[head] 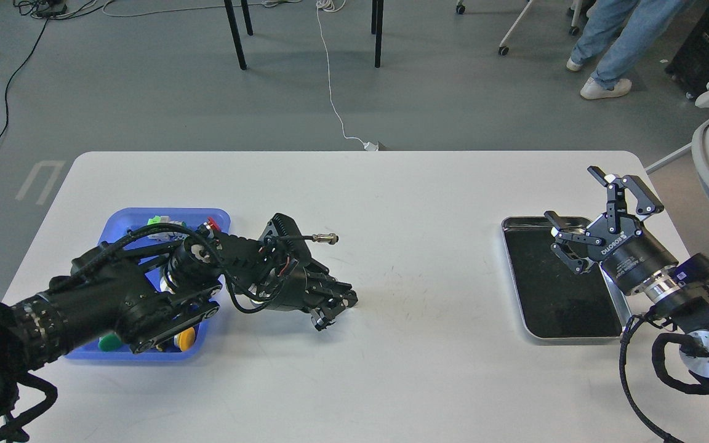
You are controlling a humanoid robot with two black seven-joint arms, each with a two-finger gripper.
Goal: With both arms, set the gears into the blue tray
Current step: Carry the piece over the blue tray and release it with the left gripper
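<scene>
White table (391,203) lies bare between left gripper (333,311), state unclear, and spread right gripper (585,212).

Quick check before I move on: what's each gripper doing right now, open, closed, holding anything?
Left gripper: low over the white table beside the blue tray; open or shut cannot be told.
Right gripper: open, empty, above the metal tray.

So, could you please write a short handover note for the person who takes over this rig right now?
Left gripper: low over the bare white table, right of the blue tray; open or shut cannot be told.
Right gripper: open, empty, over the metal tray.
Blue tray holds coloured gears, partly hidden by the left arm.
The gears are partly hidden, so what is done or left cannot be judged.
</scene>
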